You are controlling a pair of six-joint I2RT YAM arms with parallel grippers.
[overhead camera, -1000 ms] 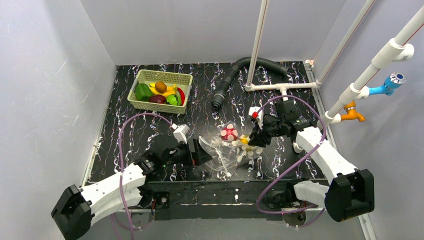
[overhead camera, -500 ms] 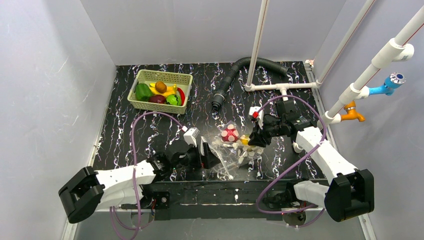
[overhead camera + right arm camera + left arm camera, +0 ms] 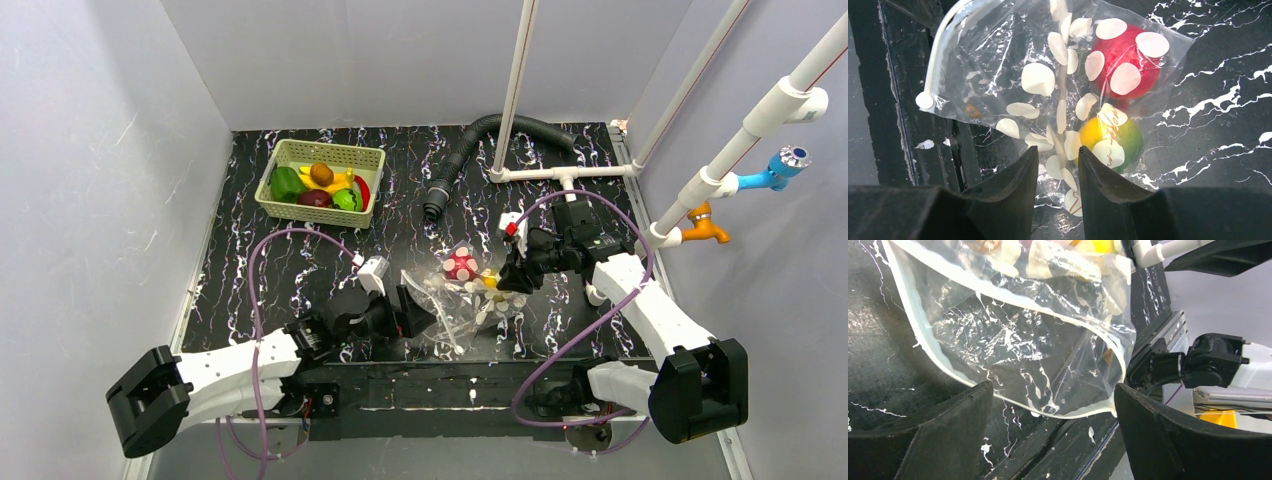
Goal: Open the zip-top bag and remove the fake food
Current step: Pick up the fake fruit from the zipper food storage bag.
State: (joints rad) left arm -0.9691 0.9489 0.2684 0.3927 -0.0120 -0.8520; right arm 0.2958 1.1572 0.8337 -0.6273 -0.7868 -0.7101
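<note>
R gripper had its fingers partly open, w/ nothing between them, above the zip-top bag. L gripper was spread wide w/ nothing in it, the bag's edge just ahead, between the fingers. The bag lay crumpled on the black marbled table between both grippers, near the front edge. Inside it were a red round piece and a yellow-green piece, side by side. Clear plastic, white oval spots, white zip strip along one edge w/ a slider at its end. The pale green basket, far left and well apart, held other fake pieces: green, orange, yellow, dark purple, red.
</note>
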